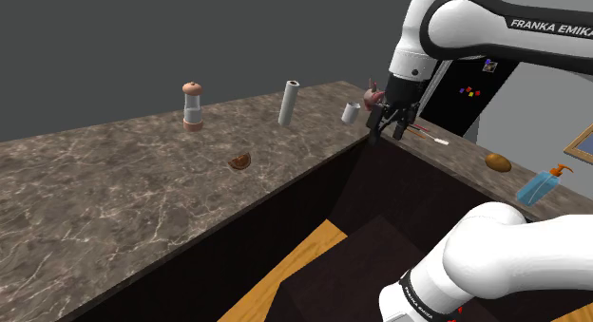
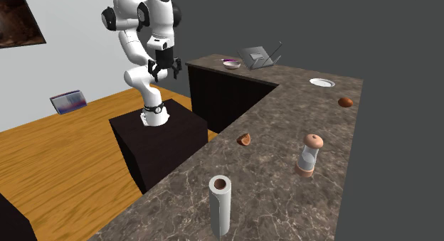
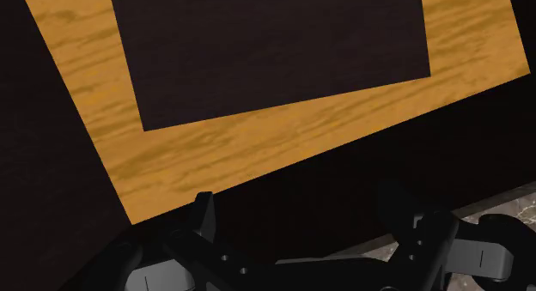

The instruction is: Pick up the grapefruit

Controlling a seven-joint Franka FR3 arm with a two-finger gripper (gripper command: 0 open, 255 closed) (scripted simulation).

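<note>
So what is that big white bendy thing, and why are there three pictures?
It's a white robot arm with a black two-finger gripper, open and holding nothing. One picture looks from beside its dark box stand, one from across the brown marbled counter, and one from a camera on the hand, looking down at the wooden floor. On the counter are a clear grinder with a brown top, an upright grey roll and a small brown-orange cut fruit half, probably the grapefruit to grab.

The white arm (image 1: 475, 21) folds high, its wrist (image 1: 411, 68) turned straight down, black fingers (image 3: 203, 214) standing apart.
</note>
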